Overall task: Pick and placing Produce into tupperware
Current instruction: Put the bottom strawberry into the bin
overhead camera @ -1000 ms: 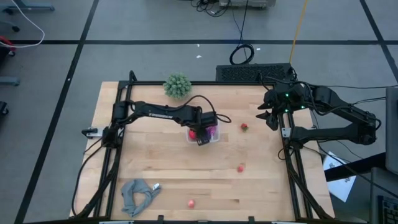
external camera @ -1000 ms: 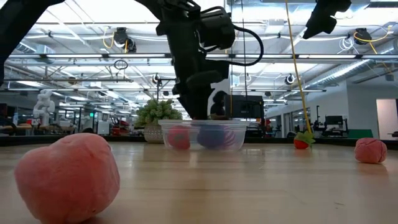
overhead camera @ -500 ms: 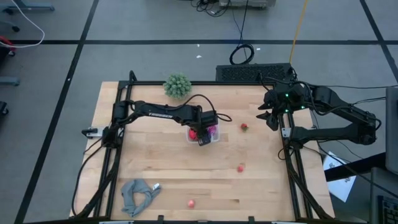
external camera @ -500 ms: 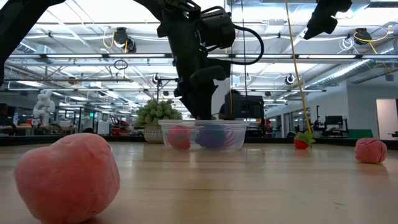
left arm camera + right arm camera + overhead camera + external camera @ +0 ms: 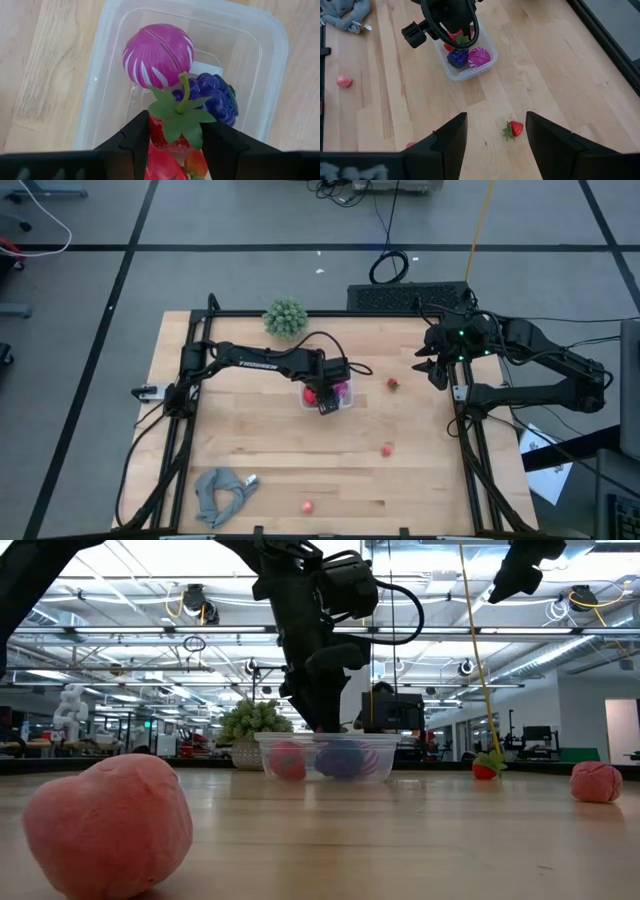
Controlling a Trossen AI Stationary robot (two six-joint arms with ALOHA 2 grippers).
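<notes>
Two dark fingers of the left gripper [image 5: 175, 137] clench a red toy strawberry with green leaves [image 5: 172, 131] above the clear rounded plastic tupperware [image 5: 272, 45] holding a striped magenta ball [image 5: 157, 54] and purple grapes [image 5: 212, 97]. The right gripper [image 5: 495, 132] hangs released above the wooden counter [image 5: 260, 450], where another red strawberry [image 5: 514, 129] lies

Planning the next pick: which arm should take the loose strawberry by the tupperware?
Right, likely. The right gripper hangs open and free, nearer the strawberry. The left gripper is over the tupperware, still gripping a leafy red piece.
</notes>
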